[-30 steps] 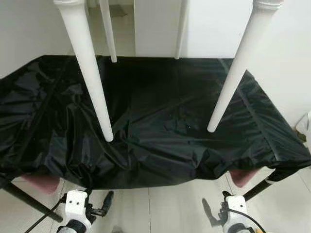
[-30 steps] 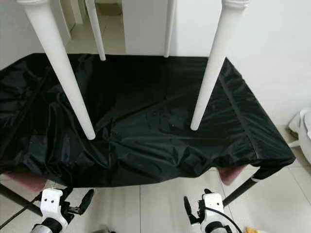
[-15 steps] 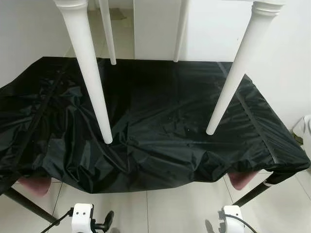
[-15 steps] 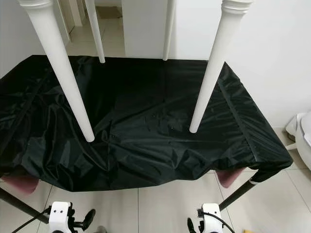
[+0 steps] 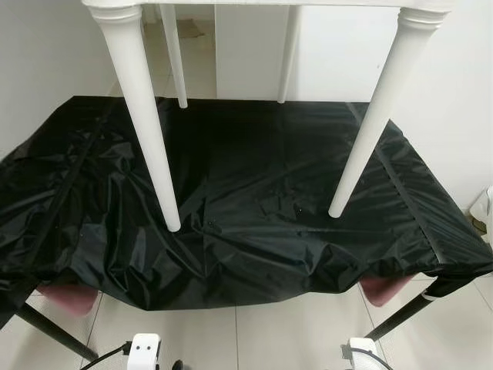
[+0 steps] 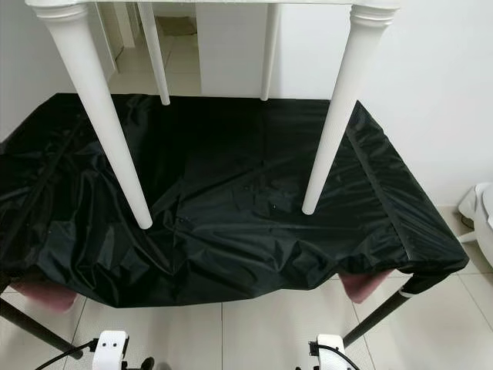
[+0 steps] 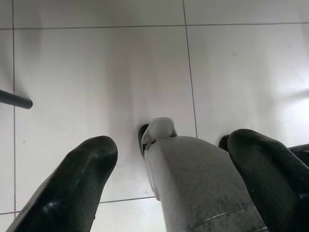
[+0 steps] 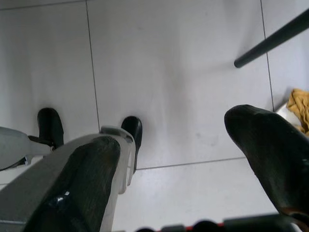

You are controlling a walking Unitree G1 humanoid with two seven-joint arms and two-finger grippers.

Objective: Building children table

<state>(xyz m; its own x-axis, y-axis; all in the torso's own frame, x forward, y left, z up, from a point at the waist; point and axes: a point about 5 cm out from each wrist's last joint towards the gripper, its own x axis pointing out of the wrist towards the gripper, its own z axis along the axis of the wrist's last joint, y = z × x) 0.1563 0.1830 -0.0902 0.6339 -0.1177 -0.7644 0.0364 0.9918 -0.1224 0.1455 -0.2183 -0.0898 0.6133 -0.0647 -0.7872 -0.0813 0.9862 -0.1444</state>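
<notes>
While both arms hang low, the scene reads as follows.

Table: a white children's table [image 5: 269, 2] stands upright on the black cloth [image 5: 254, 193], its top at the upper edge of the eye views.
Legs: four white legs, counted: near left [image 5: 146, 131], near right [image 5: 373, 116], far left [image 5: 174, 54], far right [image 5: 287, 54]; all four feet rest on the cloth.
Cloth: one wrinkled black sheet draped over a larger stand, hanging off its near edge.
Stand: two dark slanted legs show under the cloth, one on the left [image 5: 46, 331] and one on the right [image 5: 404, 314]; two pink corners peek out below the cloth, left [image 5: 65, 297] and right [image 5: 381, 289].
Containers: I cannot make out any.
Left gripper [image 7: 169, 179]: released, its two black fingers [image 7: 72, 188] spread wide, holding nothing, pointing down at the tiled floor [image 7: 96, 63] over the robot's grey leg [image 7: 193, 183].
Right gripper [image 8: 183, 164]: released too, fingers [image 8: 82, 179] wide apart, empty, pointing at the floor.
Yellow rag: one [image 8: 299, 106], on the floor near the right gripper.
Arms: two white wrists at the lower edge of the eye views, left [image 5: 144, 353] and right [image 5: 360, 351], well apart from the table.
</notes>
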